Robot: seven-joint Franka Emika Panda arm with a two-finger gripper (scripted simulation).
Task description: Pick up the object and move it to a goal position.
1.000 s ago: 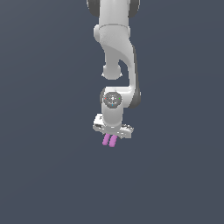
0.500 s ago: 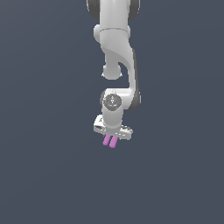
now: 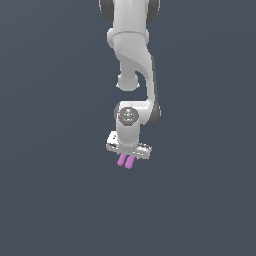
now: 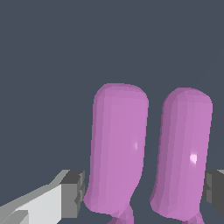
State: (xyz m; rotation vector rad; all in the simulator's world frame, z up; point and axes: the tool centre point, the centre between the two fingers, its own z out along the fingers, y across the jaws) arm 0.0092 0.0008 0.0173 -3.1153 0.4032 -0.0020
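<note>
The object (image 3: pixel 126 161) is a small pink-purple pair of stubby cylinders joined side by side. It hangs below my white gripper (image 3: pixel 127 155), near the middle of the exterior view and clear of any surface. In the wrist view the two cylinders (image 4: pixel 118 148) stand upright between my grey finger pads (image 4: pixel 74 192), one pad on each outer side. My gripper (image 4: pixel 144 194) is shut on the object. No goal marker shows in either view.
The white arm (image 3: pixel 132 55) comes down from the top of the exterior view. Around it there is only a plain dark grey-blue background, with no other objects or edges in sight.
The hand with the object has sunk very slightly. The grip on the object is the same.
</note>
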